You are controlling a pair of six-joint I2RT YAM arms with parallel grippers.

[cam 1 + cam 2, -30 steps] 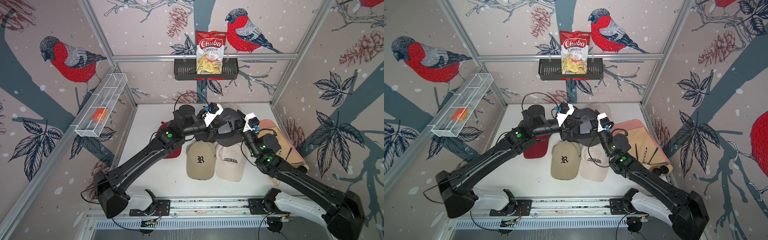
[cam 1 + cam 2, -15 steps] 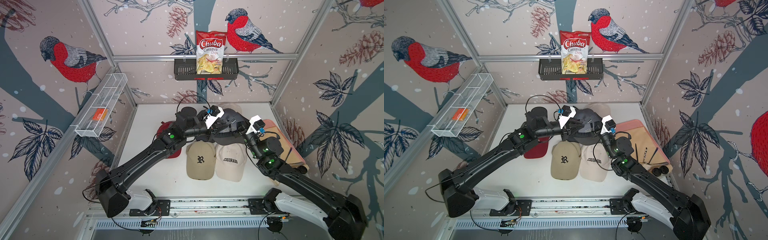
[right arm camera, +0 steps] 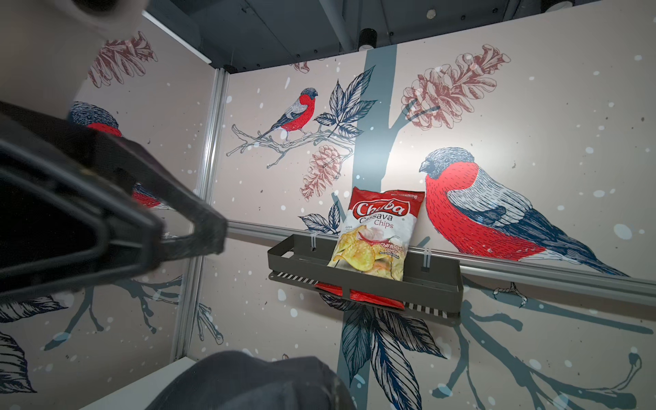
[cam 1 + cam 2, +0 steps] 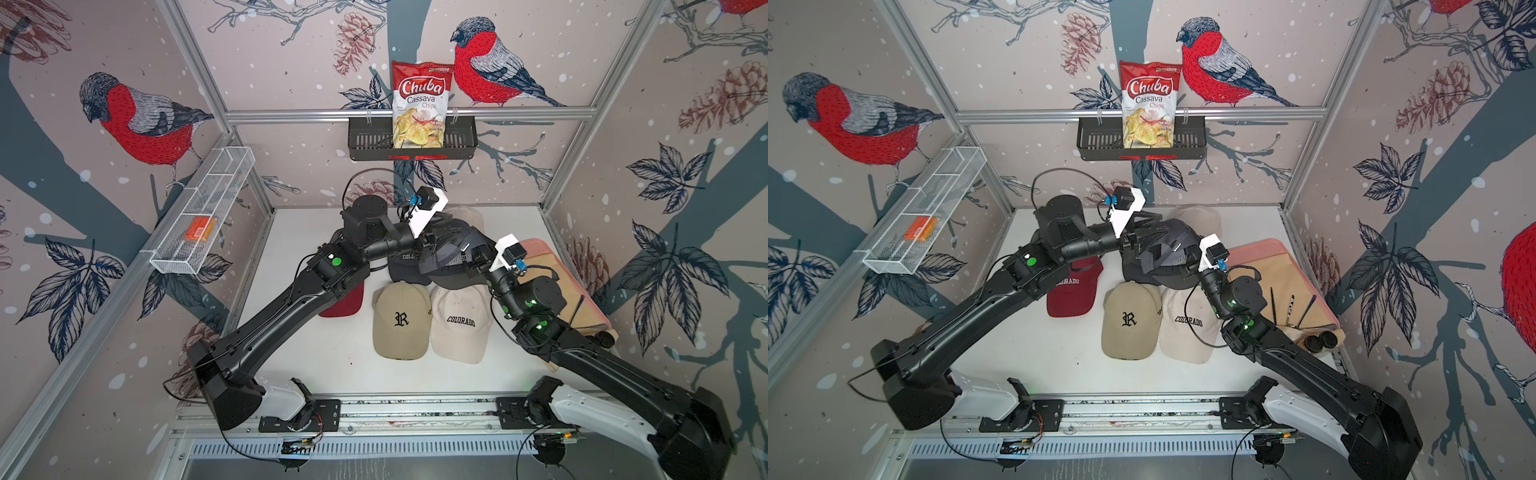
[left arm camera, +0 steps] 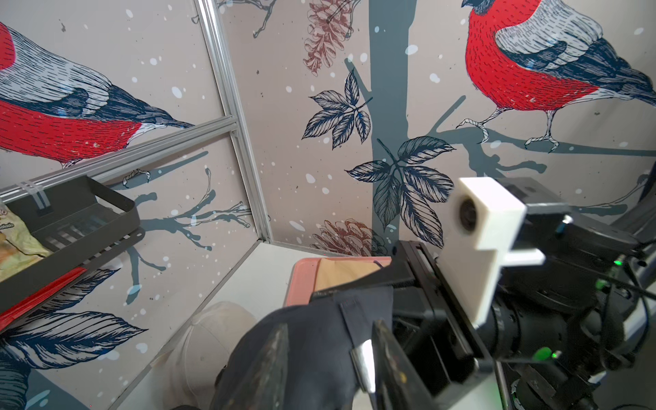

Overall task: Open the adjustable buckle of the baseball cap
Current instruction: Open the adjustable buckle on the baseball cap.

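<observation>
Navy cloth, up off the worktop: found the navy cap lifted above the middle of the worktop, between both arms. Saw the right gripper clamped shut on its cloth, that grip hidden under fabric in the right wrist view. Saw the left gripper with fingers parted to a middling gap, straddling the strap, the silver buckle just against one of them; could not tell fastened from undone. Noted a second dark cap flat directly beneath, a tan cap and a cream cap touching side by side toward the front edge, a red cap partly under the left arm, a beige cap behind, near the back edge. Found a pink tray along the right edge, carrying brushes and dark jars. Found bare room only along the front edge and in the back left corner. Higher up, saw a chip bag in a black basket on the back wall and a wire basket on the left wall, clear of both arms. Could not read the held cap's lettering.
</observation>
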